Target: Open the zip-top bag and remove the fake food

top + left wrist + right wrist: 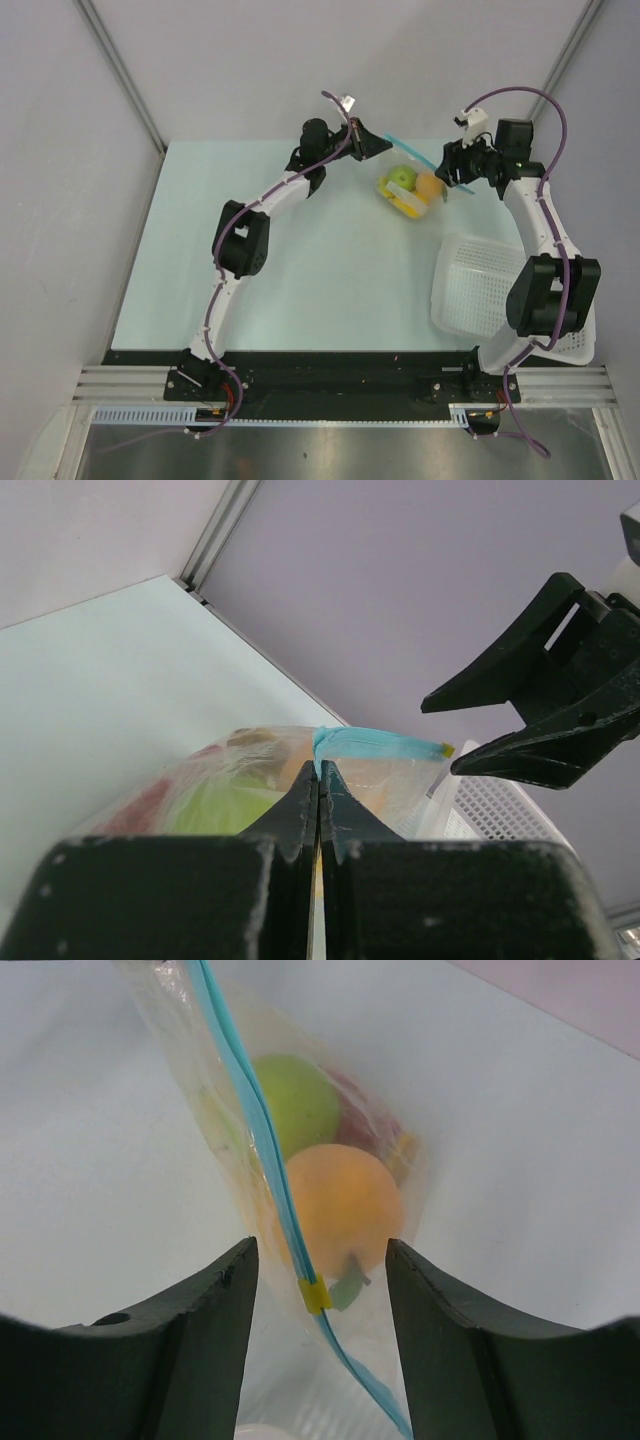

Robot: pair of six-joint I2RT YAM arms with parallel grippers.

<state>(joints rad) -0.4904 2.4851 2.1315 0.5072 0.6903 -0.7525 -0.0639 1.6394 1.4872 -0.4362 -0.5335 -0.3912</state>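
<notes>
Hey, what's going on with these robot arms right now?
Two robot arms are working on a zip-top bag. The left hand is pinched shut on one end of the teal zip strip, holding it. The right hand is open, its jaws either side of the strip near the yellow slider, not gripping. A green apple and an orange are inside.

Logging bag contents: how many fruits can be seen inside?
3 in the bag: green apple, orange beside it, a yellow piece on their near side in the top view. Reddish shapes behind may be more.
</notes>
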